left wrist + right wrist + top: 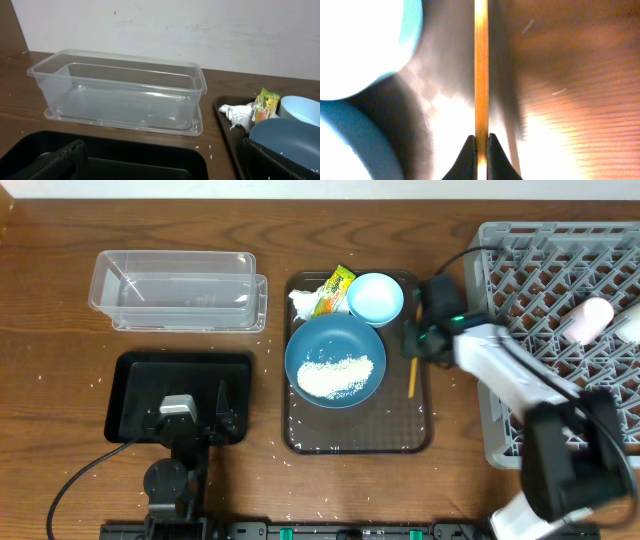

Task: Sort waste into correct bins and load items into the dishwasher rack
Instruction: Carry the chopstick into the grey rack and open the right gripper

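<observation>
The dark-blue dish (335,360) holds a heap of white rice (336,376) on the brown tray (358,435). The light-blue bowl (375,298), the crumpled tissue (304,302) and the yellow-green wrapper (334,288) lie at the tray's far end. My right gripper (480,145) is shut on a wooden chopstick (481,65) at the tray's right edge (411,372). My left gripper (190,420) is open over the black tray (135,380). The clear tub (178,290) is empty. The grey rack (560,340) holds the pink cup (588,320) and the white cup (630,325).
Loose rice grains are scattered on the table around the brown tray and near the black tray. The right arm reaches from the front right across the rack's left edge. A cable runs along the table at the front left.
</observation>
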